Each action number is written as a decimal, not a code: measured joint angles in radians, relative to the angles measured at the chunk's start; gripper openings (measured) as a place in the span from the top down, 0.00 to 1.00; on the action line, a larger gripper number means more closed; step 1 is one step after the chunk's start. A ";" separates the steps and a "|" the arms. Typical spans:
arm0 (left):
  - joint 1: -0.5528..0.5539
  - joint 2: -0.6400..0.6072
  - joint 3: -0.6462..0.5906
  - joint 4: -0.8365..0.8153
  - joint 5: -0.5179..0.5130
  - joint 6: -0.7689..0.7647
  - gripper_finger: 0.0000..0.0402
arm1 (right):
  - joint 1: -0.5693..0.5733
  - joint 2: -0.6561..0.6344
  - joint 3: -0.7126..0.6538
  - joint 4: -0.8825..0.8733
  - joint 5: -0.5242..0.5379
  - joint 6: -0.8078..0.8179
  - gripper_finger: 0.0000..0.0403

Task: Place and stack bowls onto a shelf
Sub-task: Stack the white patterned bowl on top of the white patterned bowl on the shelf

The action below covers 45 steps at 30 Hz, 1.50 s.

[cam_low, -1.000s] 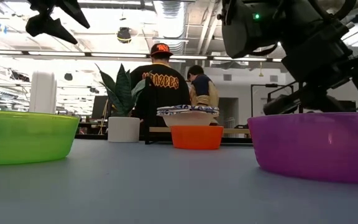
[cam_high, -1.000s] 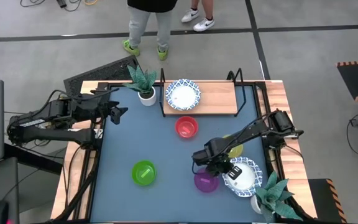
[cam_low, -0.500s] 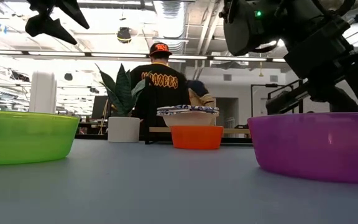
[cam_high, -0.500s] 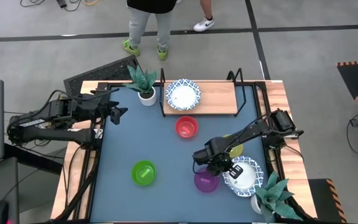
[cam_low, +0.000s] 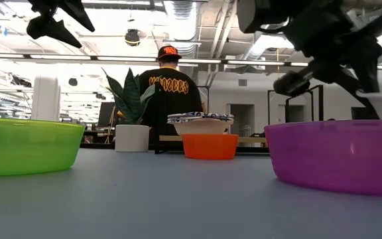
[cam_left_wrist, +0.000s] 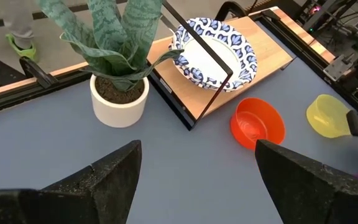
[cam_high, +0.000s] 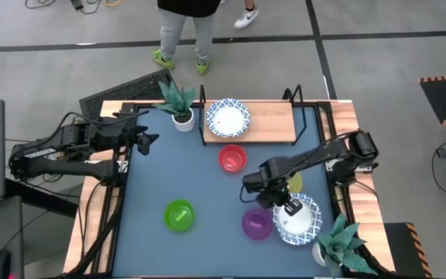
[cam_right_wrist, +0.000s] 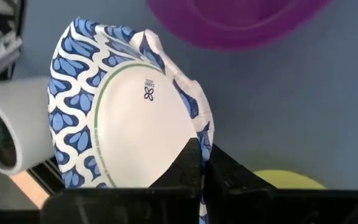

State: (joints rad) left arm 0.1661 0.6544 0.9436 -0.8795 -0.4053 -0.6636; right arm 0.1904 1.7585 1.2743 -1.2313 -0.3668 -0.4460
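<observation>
Item: blue-rimmed white bowl (cam_high: 300,218), near right corner of the tabletop (cam_high: 200,194). We see the right gripper (cam_high: 287,206) pinching its rim, fingers pressed together on the edge; in the right wrist view this bowl (cam_right_wrist: 129,118) shows tilted.

Adjacent: purple bowl (cam_high: 256,225) just beside it on the left; yellow bowl (cam_high: 292,183) just behind, partly under the right arm. A potted plant (cam_high: 339,244) stands at the bowl's near right; its white pot (cam_right_wrist: 8,127) touches or nearly touches the rim, we cannot tell which.

Further out: red bowl (cam_high: 232,159) in front of the shelf (cam_high: 273,120). On the shelf's left end sits a second blue-rimmed bowl (cam_high: 228,118). Green bowl (cam_high: 179,215) well apart, near left.

Second potted plant (cam_high: 179,105) just left of the shelf.

Left gripper (cam_high: 147,139) at the table's left edge, fingers (cam_left_wrist: 98,180) spread, holding nothing.

Beyond the table: a person (cam_low: 171,89) in a dark top, back turned.
</observation>
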 joint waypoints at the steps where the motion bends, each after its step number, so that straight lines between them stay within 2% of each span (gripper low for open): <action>1: 0.000 0.000 0.000 0.000 0.000 0.001 0.25 | -0.009 -0.013 0.000 -0.005 -0.001 0.007 0.95; 5: 0.000 0.000 0.000 0.001 0.000 0.001 0.25 | -0.053 -0.074 0.000 -0.048 -0.037 0.004 0.95; 11: 0.000 0.000 0.000 0.001 -0.001 -0.003 0.25 | -0.142 -0.175 0.000 -0.074 -0.200 0.100 0.95; 15: 0.000 0.000 0.000 0.002 -0.002 -0.004 0.25 | -0.217 -0.244 0.000 0.045 -0.257 0.267 0.95; 20: 0.000 0.000 0.000 0.003 -0.002 -0.013 0.25 | -0.314 -0.316 0.000 0.297 -0.274 0.488 0.93; 23: 0.000 0.000 0.000 0.002 -0.002 -0.029 0.25 | -0.377 -0.344 0.001 0.471 -0.217 0.656 0.95; 28: 0.000 0.000 0.000 0.003 -0.021 -0.037 0.25 | -0.488 -0.346 0.002 0.709 0.138 1.019 0.95; 31: 0.000 0.000 0.000 0.003 -0.028 -0.040 0.25 | -0.563 -0.327 0.002 0.850 0.255 1.141 0.95; 34: 0.000 0.000 0.000 0.002 -0.028 -0.040 0.25 | -0.634 -0.299 0.002 0.938 0.327 1.216 0.95; 40: 0.000 0.000 0.000 0.002 -0.028 -0.040 0.25 | -0.776 -0.223 0.002 0.879 0.315 1.293 0.95; 45: 0.000 0.000 0.000 0.002 -0.028 -0.040 0.25 | -0.840 -0.138 0.000 0.825 0.164 1.266 0.95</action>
State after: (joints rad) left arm 0.1661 0.6544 0.9436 -0.8776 -0.4337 -0.7036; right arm -0.6492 1.6210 1.2743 -0.4063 -0.2025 0.8198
